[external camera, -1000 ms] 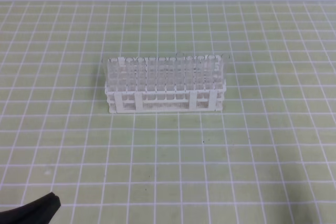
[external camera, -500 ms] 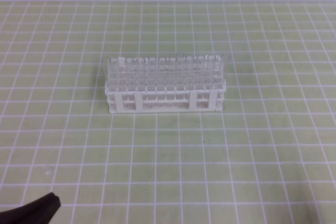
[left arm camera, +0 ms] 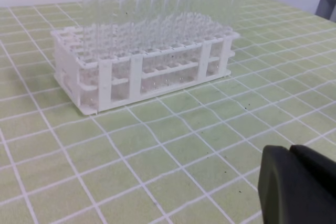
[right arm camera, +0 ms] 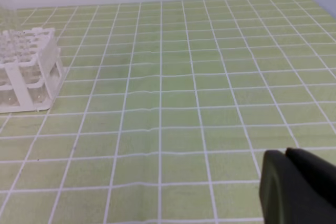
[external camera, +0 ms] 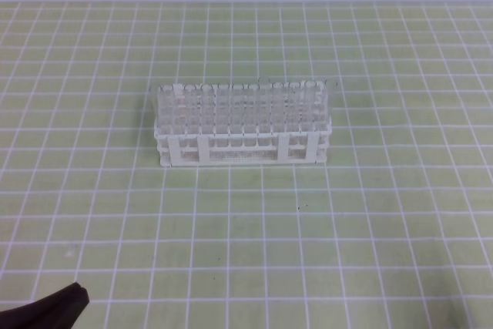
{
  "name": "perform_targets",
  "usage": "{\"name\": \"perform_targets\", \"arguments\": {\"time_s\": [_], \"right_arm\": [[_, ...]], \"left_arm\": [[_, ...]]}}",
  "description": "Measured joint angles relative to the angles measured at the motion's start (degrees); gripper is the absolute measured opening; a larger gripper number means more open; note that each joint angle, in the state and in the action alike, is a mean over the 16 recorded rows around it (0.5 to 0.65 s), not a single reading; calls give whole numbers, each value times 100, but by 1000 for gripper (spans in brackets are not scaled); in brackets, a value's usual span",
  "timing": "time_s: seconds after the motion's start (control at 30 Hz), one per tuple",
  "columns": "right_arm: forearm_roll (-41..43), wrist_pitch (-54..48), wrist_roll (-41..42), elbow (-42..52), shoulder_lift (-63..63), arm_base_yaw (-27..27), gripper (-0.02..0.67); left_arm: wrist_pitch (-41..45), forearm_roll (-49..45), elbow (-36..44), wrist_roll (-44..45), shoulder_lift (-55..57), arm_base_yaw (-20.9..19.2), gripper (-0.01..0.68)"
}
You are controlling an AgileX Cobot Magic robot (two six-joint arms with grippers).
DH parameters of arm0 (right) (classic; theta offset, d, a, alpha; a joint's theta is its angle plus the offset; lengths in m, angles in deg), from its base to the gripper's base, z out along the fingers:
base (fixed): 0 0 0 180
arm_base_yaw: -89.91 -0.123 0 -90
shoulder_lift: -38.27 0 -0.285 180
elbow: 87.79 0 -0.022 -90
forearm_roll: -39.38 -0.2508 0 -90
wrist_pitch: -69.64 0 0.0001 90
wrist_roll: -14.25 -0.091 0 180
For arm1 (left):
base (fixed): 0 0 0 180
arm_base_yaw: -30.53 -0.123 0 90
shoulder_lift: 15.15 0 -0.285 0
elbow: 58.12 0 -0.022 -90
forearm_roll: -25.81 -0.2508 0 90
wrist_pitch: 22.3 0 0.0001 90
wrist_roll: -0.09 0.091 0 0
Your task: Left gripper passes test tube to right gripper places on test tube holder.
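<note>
Left gripper (left arm camera: 296, 184) away from test tube holder (left arm camera: 142, 69)

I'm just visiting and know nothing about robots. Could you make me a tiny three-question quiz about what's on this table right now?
1. True or false: the white rack lies tipped on its side.
2. What stands in the rack? A) clear glass tubes B) pencils C) spoons
3. Fill in: the left gripper and right gripper are both ____, holding nothing.

Key:
1. False; it stands upright on the green checked mat.
2. A
3. shut
</note>
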Motion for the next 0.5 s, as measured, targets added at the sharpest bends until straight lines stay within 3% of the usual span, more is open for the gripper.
{"name": "perform_targets", "arguments": {"time_s": [0.17, 0.5], "right_arm": [[-1, 0, 0, 0, 0, 0, -16], [-7, 0, 0, 0, -1, 0, -16]], "left_arm": [[-49, 1, -13, 0, -254, -600, -2], [-32, 1, -27, -137, -1045, -2429, -2]]}}
